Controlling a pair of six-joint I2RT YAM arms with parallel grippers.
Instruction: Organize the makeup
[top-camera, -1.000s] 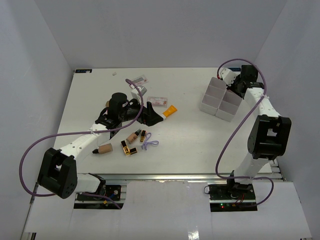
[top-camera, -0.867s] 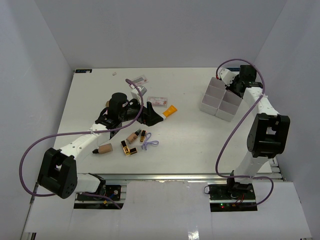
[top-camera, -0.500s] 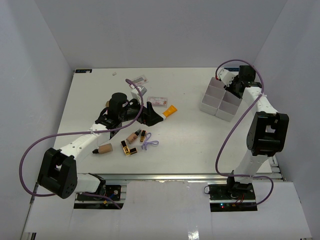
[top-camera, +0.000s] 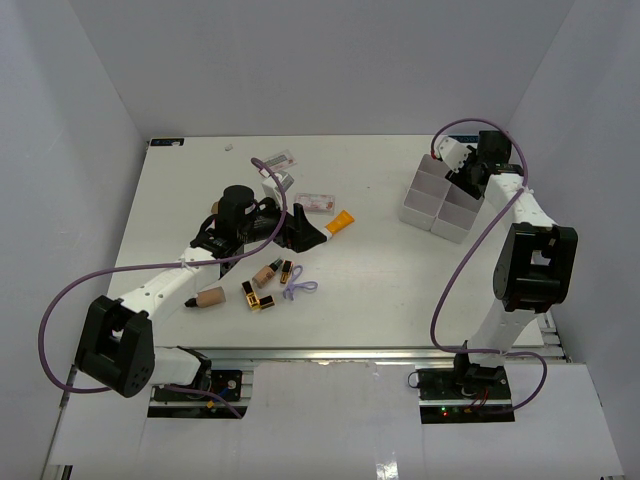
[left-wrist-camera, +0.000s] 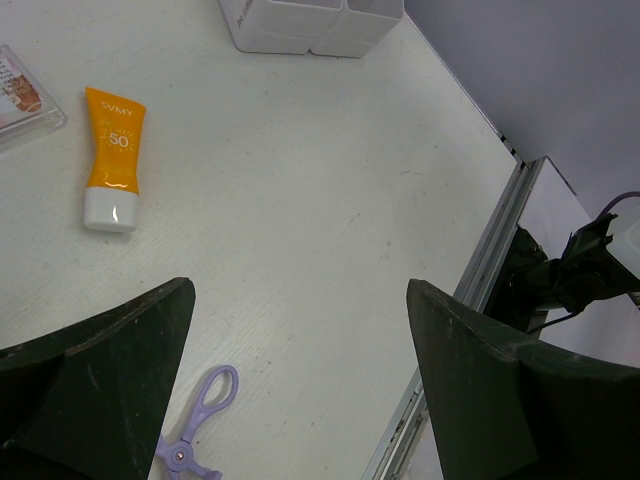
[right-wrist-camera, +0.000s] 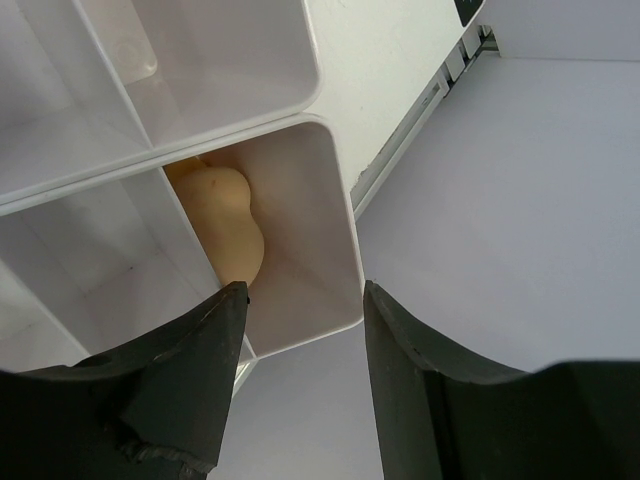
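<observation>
My left gripper is open and empty, well above the table just left of the orange-tipped white tube. Its wrist view shows that tube ahead and a purple clip between the fingers. A beige sponge, a tan foundation bottle and two lipstick tubes lie near the left arm. Clear packets lie further back. My right gripper is open and empty above the white tray. A beige sponge lies in the tray compartment below it.
The tray stands at the back right, close to the right wall. The table's right edge and metal rail show in the left wrist view. A second clear packet lies at the back, near the purple cable.
The right wrist has shifted very slightly over the tray. The left arm and the items on the table have not moved.
</observation>
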